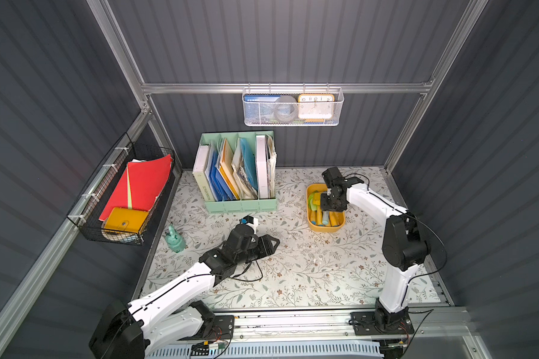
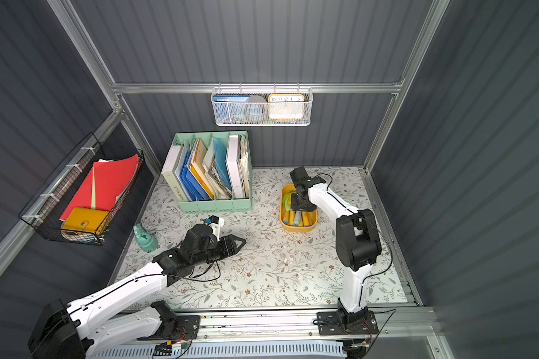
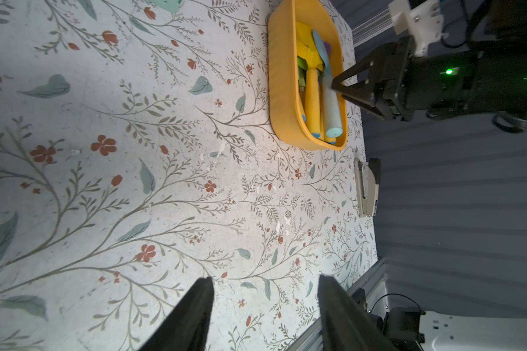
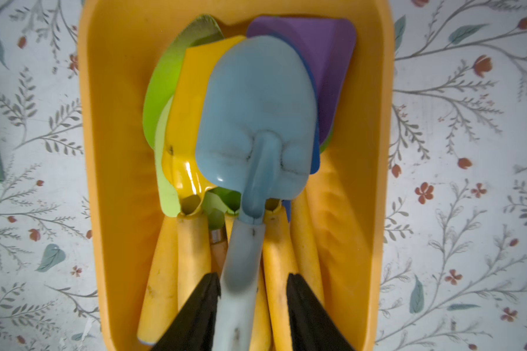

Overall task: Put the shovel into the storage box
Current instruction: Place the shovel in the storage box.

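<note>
My right pincer [image 4: 253,278] stands apart around the handle of the blue shovel [image 4: 257,109], which lies in the storage box [image 4: 113,127] atop the other shovels [image 4: 192,100]. If I rise crooked, a finger could snag that handle and tip the shovel out.

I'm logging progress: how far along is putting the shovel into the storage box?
Done: the blue shovel lies in the storage box, atop other shovels. In hand: the right gripper straddles its handle, fingers parted, seemingly not clamping. Left: lift that gripper clear. The left gripper is open above the table.
</note>
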Motion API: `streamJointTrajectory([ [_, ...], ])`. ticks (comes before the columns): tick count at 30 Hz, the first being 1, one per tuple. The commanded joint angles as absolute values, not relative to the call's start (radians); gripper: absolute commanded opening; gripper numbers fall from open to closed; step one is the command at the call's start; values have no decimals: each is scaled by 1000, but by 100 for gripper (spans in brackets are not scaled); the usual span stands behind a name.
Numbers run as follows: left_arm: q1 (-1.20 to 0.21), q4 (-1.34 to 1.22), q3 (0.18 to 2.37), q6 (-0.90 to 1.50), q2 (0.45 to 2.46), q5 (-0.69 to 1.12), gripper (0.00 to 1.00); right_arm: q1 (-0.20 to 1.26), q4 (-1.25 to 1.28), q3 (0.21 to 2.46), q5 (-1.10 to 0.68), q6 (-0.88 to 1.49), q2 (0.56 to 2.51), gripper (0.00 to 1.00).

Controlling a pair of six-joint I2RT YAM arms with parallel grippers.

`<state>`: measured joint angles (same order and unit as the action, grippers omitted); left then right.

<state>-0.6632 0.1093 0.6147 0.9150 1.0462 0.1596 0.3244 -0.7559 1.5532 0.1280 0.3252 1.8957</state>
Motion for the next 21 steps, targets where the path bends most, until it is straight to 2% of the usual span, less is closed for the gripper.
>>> streamJointTrajectory([
  [1,-662,224,654,921,1041,86,63,328,-766,1528,131,343,1809,44],
  [5,-662,315,687,926,1040,3,71,330,-736,1470,119,354,1724,51],
  [6,-661,337,696,928,1040,-21,77,330,-730,1452,112,356,1699,53],
  [7,-661,367,708,930,1043,-45,88,330,-721,1436,106,360,1675,55],
  [8,-660,393,723,926,1050,-64,90,330,-713,1420,98,364,1656,57],
  [9,-659,424,740,921,1058,-83,98,330,-704,1402,89,367,1632,59],
  [10,-658,457,758,919,1067,-106,100,330,-691,1381,79,372,1609,61],
  [12,-653,515,793,910,1088,-152,100,331,-669,1343,55,380,1563,66],
  [13,-650,546,812,906,1098,-179,100,331,-653,1318,43,385,1536,90],
  [14,-646,572,829,898,1111,-204,100,331,-636,1295,32,390,1512,99],
  [18,-601,636,891,827,1152,-266,100,331,-591,1208,30,398,1414,99],
  [21,-517,650,914,760,1181,-270,100,331,-570,1154,73,398,1347,99],
])
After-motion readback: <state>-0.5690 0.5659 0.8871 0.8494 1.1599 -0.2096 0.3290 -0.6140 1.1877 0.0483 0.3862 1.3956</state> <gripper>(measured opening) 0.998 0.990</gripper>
